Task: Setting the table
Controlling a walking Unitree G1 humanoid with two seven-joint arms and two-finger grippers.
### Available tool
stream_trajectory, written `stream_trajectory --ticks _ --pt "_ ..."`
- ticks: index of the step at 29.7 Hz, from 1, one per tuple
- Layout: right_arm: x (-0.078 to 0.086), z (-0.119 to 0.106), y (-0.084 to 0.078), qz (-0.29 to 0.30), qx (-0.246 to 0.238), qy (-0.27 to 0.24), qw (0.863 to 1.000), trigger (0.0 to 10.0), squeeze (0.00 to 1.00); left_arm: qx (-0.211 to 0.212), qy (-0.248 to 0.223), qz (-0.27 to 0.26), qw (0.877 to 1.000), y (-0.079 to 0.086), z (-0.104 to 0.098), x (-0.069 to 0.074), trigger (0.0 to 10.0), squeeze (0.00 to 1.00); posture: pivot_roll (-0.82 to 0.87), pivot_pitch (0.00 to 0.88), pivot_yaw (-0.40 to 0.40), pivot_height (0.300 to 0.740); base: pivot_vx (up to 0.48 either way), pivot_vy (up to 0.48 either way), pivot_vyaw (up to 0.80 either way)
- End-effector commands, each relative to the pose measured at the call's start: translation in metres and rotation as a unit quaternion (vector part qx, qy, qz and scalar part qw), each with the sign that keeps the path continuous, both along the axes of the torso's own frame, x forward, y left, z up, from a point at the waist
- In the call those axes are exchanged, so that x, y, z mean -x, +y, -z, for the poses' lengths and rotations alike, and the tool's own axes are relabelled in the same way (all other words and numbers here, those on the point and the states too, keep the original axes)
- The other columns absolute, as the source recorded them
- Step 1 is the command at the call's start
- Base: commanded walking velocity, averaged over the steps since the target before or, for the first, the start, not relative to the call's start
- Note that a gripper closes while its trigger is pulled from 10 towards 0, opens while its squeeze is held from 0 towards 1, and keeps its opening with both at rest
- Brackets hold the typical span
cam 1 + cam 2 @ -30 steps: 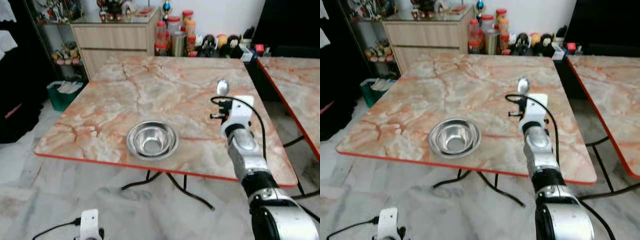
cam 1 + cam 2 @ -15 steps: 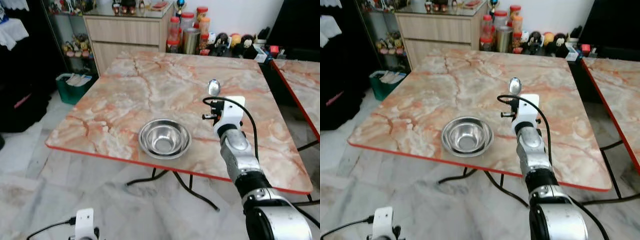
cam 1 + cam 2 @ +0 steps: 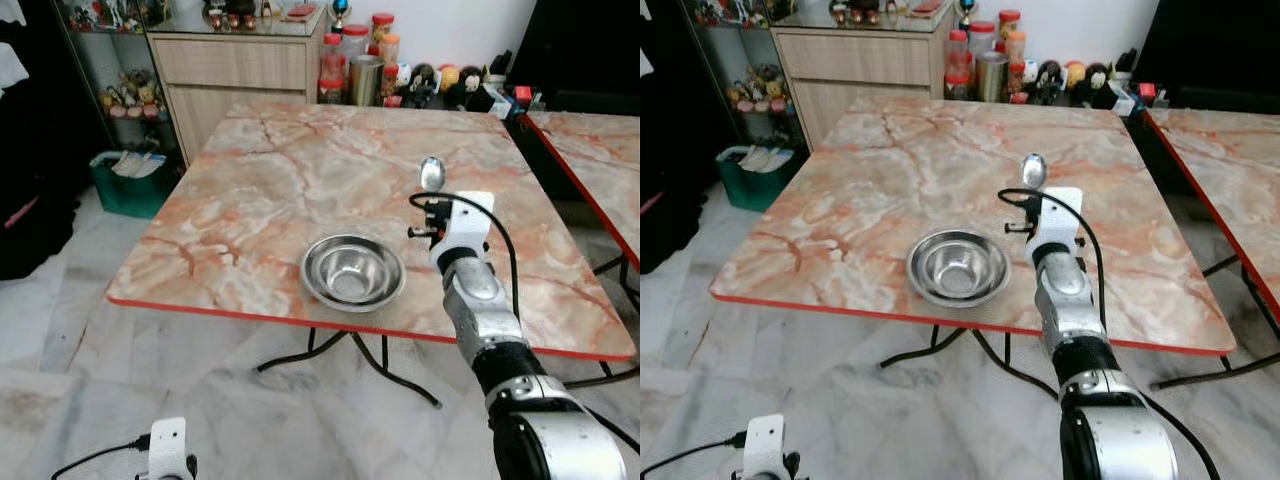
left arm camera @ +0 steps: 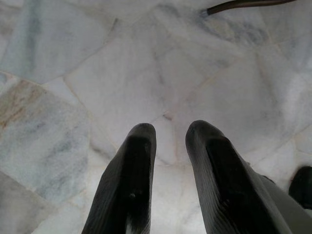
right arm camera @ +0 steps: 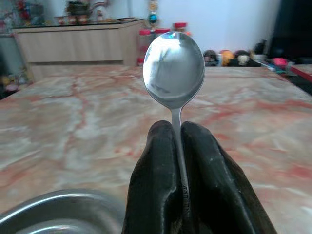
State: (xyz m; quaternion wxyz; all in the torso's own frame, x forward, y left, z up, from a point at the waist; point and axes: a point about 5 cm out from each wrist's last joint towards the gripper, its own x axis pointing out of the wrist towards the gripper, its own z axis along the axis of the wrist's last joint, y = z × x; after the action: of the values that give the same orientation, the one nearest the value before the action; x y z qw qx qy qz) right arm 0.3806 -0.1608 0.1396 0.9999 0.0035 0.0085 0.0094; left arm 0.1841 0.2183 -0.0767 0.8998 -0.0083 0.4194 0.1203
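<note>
Spoon [image 5: 173, 66], shiny steel with a smooth oval head, stands upright from our right gripper [image 5: 179, 134], fingers pinched on its thin handle. Just left of that gripper, a round polished metal bowl [image 3: 353, 272] sits on the glossy orange-veined marble table [image 3: 270, 180]. Our left gripper [image 4: 168, 141] hangs narrowly parted over pale floor tiles [image 4: 146, 73].

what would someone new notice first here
The shiny spoon stands out first: the right gripper holds it upright by the handle above the marble table, bowl end up. Just to its left, a steel bowl sits near the table's front edge. The left gripper hangs low over the pale floor tiles.
</note>
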Motion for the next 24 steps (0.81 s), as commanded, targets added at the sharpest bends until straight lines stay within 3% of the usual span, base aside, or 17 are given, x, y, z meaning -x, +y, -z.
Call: stream_trajectory --ticks 1,6,11,24 --pt "-0.0019 -0.0054 -0.0038 0.005 0.004 -0.006 1.0 10.0 0.0 0.008 0.008 -0.001 1.0 -0.0029 0.0022 0.0024 10.0 0.0 0.06 0.0 0.005 0.74 0.0 0.0 0.0" --pt "-0.002 -0.0056 -0.0037 0.006 0.003 -0.006 1.0 10.0 0.0 0.011 0.01 -0.005 1.0 -0.0034 0.0026 0.0027 10.0 0.0 0.06 0.0 0.005 0.74 0.0 0.0 0.0" --pt "-0.002 -0.0054 -0.0035 0.006 0.002 -0.006 1.0 10.0 0.0 0.007 0.01 -0.005 1.0 -0.0025 0.0023 0.0024 10.0 0.0 0.06 0.0 0.005 0.74 0.0 0.356 0.0" --pt "-0.002 -0.0051 -0.0033 0.008 0.001 -0.006 1.0 10.0 0.0 0.009 -0.001 0.0 1.0 -0.0014 0.0003 -0.0004 10.0 0.0 0.07 0.0 0.01 0.74 0.0 0.0 0.0"
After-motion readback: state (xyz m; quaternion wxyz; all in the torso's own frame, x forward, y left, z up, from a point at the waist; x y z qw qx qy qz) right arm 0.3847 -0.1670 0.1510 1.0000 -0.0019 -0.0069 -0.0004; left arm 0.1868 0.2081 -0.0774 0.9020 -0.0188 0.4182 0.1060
